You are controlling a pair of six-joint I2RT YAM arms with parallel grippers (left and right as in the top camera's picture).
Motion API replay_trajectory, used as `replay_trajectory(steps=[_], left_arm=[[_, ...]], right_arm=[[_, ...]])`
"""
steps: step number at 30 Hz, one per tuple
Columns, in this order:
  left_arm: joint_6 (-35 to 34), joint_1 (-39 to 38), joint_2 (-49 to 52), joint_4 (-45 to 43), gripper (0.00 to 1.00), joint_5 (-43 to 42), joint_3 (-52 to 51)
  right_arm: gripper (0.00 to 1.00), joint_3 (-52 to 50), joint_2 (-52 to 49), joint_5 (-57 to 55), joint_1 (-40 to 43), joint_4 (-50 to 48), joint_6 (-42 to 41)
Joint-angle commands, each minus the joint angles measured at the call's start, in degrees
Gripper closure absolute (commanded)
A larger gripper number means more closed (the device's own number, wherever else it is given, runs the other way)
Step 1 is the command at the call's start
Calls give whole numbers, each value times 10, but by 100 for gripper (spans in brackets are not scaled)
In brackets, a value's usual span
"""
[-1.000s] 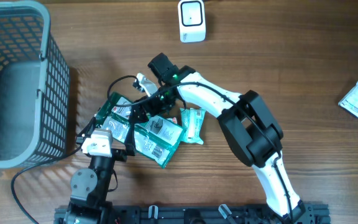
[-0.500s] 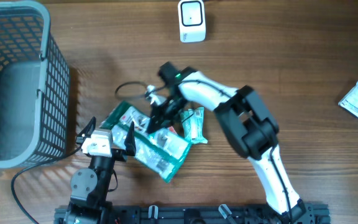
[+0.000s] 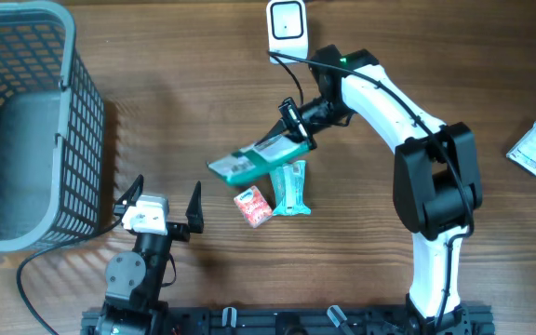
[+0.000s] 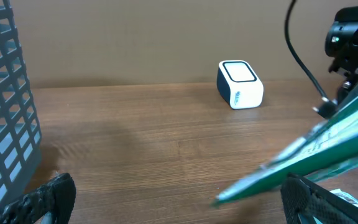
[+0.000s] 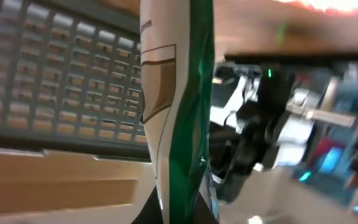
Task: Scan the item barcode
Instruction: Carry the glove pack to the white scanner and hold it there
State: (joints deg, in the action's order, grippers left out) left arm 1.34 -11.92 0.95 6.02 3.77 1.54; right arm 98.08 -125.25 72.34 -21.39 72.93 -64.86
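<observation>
My right claw (image 3: 293, 128) is pinched shut on one end of the green-and-white packet (image 3: 257, 156), holding it up off the table (image 3: 435, 56). The packet sits below the white scanner (image 3: 288, 30), near it but not touching. From overhead its long axis runs on a slant: the gripped end lies up and to the right, toward the scanner, and the free end points down and to the left, toward the basket (image 3: 26, 121). In my left wrist view the packet (image 4: 309, 155) shows almost edge-on, a thin green strip climbing to the right, with the scanner (image 4: 240, 84) standing upright on the table beyond it. In my right wrist view it (image 5: 179, 112) is edge-on too, running straight away from the camera, with the basket's grid (image 5: 61, 81) blurred behind it.

My left claw (image 3: 166, 189) is spread wide and holds nothing. It hovers high by the near edge of the table, beside the basket and well apart from the packet.

Under the raised packet, a small red sachet (image 3: 252, 206) and a teal pouch (image 3: 291, 186) lie flat on the table, just beside each other. A white packet (image 3: 535, 147) lies alone at the far right.
</observation>
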Motion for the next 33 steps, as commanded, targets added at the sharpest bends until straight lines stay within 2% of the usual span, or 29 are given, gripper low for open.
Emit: replay_trajectory(steps=[1,3,5,6,8,12,17,21,22,25,33], left_arm=[[-3,-2,0,-2,0,3,-2],[-3,-2,0,-2,0,3,-2],[-3,-2,0,-2,0,3,-2],[-3,-2,0,-2,0,4,-2],[-3,-2,0,-2,0,3,-2],[-3,-2,0,-2,0,3,-2],[-3,-2,0,-2,0,3,-2],[-3,-2,0,-2,0,3,-2],[-3,-2,0,-2,0,3,-2],[-3,-2,0,-2,0,4,-2],[-3,-2,0,-2,0,3,-2]], right_arm=[[96,9,8,32,0,25,-87],[96,9,8,32,0,19,-67],[96,9,8,66,0,0,77],[96,9,8,110,0,0,193],[96,9,12,146,0,6,318],[96,9,60,125,-1,32,468],[96,9,203,-158,-1,7,464],[96,9,313,-323,-9,-26,469],[96,9,325,-340,-13,-33,475],[96,9,336,-342,-24,-69,560],[95,8,336,-338,-24,-203,545]])
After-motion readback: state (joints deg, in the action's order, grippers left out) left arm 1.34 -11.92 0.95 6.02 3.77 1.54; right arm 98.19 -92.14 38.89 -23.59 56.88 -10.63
